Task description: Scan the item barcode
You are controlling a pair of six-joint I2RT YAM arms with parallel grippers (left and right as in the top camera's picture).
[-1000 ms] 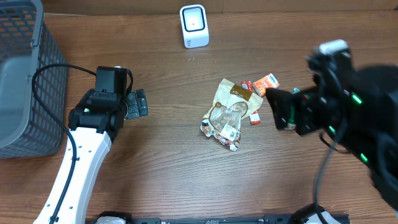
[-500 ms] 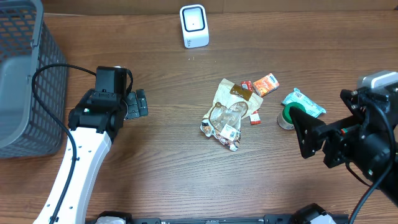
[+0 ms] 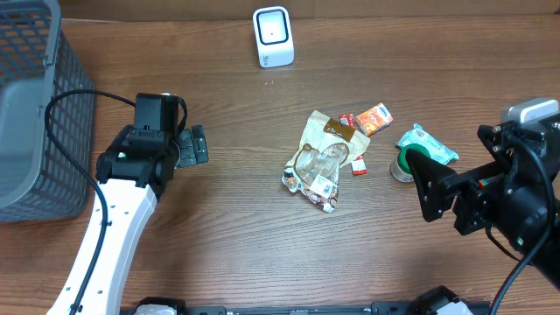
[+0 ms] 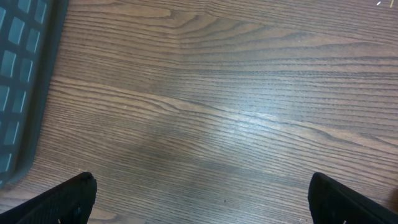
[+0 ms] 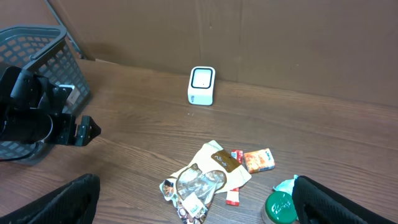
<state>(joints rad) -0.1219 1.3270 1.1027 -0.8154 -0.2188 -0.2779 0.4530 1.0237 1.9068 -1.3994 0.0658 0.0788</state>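
Note:
Several items lie in a cluster right of the table's centre. They are a crumpled cream snack bag (image 3: 320,157) (image 5: 205,180), an orange box (image 3: 374,117) (image 5: 257,160), a small red pack (image 3: 358,164), a green-lidded jar (image 3: 404,164) (image 5: 281,208) and a teal packet (image 3: 426,144). The white scanner (image 3: 273,36) (image 5: 201,86) stands upright at the back edge. My right gripper (image 3: 429,188) (image 5: 196,200) hovers open in front of the jar, holding nothing. Far to the left, my left gripper (image 3: 194,145) (image 4: 202,199) is open over bare wood.
A grey mesh basket (image 3: 35,114) (image 5: 37,50) (image 4: 18,93) fills the far left of the table, close beside the left arm. A black cable (image 3: 74,96) loops from the left arm toward the basket.
The right arm has pulled back from over the items toward the front right, uncovering the jar and teal packet, then stopped. The left arm has not moved.

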